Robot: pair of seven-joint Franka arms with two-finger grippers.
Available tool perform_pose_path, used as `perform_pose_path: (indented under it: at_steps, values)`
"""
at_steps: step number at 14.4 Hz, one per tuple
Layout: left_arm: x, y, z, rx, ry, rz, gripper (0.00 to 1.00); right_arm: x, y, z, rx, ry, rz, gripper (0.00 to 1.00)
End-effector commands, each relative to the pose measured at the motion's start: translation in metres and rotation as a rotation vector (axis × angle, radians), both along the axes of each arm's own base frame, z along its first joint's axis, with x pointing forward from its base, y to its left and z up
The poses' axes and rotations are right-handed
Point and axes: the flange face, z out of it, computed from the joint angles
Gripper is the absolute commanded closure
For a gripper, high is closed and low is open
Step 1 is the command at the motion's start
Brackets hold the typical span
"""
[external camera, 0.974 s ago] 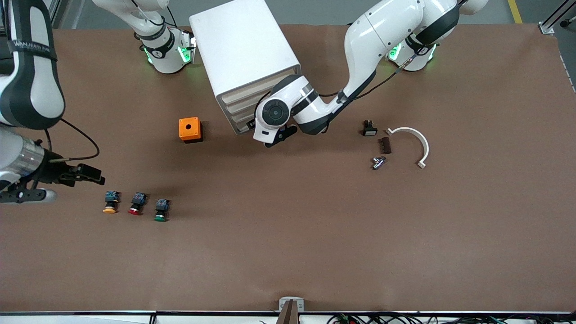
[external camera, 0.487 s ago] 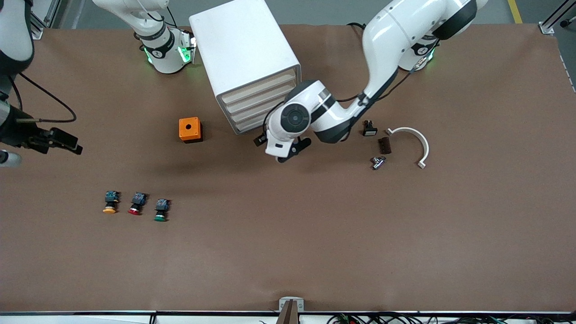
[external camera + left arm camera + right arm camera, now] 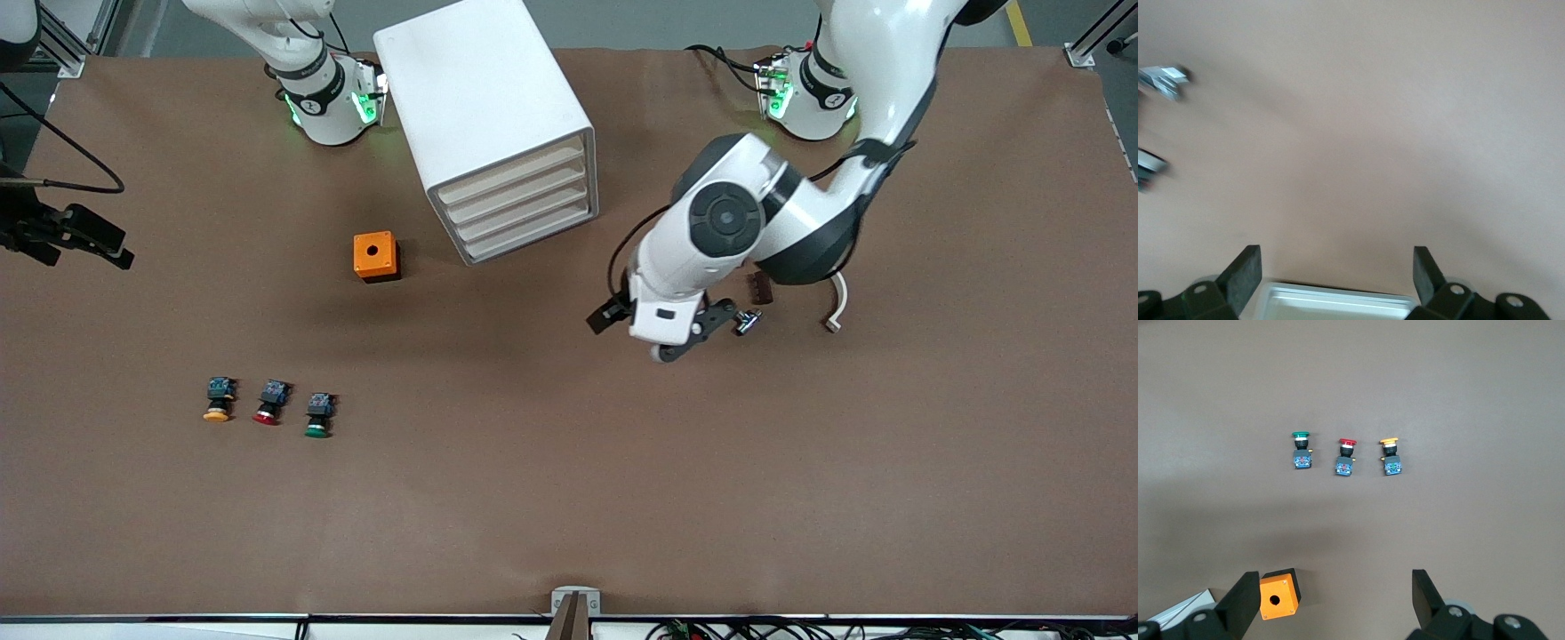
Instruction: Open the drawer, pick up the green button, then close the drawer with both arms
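The white cabinet [image 3: 484, 116] stands near the robots' bases, and all of its stacked drawer fronts [image 3: 520, 206] are shut. The green button [image 3: 316, 416] lies on the table beside a red-capped button [image 3: 269, 402] and a yellow-capped button [image 3: 218, 400]. It also shows in the right wrist view [image 3: 1300, 449]. My left gripper [image 3: 662, 331] is open and empty over bare table beside the small parts; its fingers [image 3: 1245, 273] stand wide apart. My right gripper [image 3: 89, 238] is open and empty over the right arm's end of the table, apart from the buttons.
An orange box [image 3: 375, 256] with a hole sits beside the cabinet and shows between the right fingers [image 3: 1279, 593]. A brown block [image 3: 758, 287], a metal part [image 3: 747, 322] and a white curved piece [image 3: 837, 305] lie under the left arm.
The left gripper has swung away from the drawer fronts toward the left arm's end, to beside the small parts. The right gripper has pulled away from the buttons toward the robots' side.
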Motion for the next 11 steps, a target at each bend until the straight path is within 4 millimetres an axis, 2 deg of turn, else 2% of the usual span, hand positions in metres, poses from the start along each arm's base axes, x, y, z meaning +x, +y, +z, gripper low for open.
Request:
perform_pose_path:
  at_steps: [1,3,4,6,7,8,11]
  values:
    - [0.007,0.058,0.038,0.050,-0.020,-0.099,0.00,-0.014,0.002,0.009,-0.014,-0.006,-0.010,0.00]
    - [0.019,0.099,0.055,0.056,-0.030,-0.134,0.00,-0.018,0.001,0.019,-0.015,-0.023,-0.007,0.00]
    - [0.021,0.111,0.057,0.060,-0.019,-0.155,0.00,-0.019,0.000,0.022,-0.016,-0.029,-0.005,0.00]
    - [0.023,0.132,0.065,0.064,-0.006,-0.188,0.00,-0.024,-0.002,0.035,-0.017,-0.029,-0.002,0.00]
    - [0.025,0.140,0.063,0.061,0.004,-0.210,0.00,-0.026,0.001,0.057,-0.020,-0.053,0.004,0.00]
    - [0.027,0.149,0.062,0.060,0.011,-0.224,0.00,-0.026,0.004,0.069,-0.024,-0.065,0.008,0.00]
    - [0.026,0.168,0.066,0.071,0.037,-0.278,0.00,-0.025,-0.002,0.073,-0.033,-0.078,0.000,0.00]
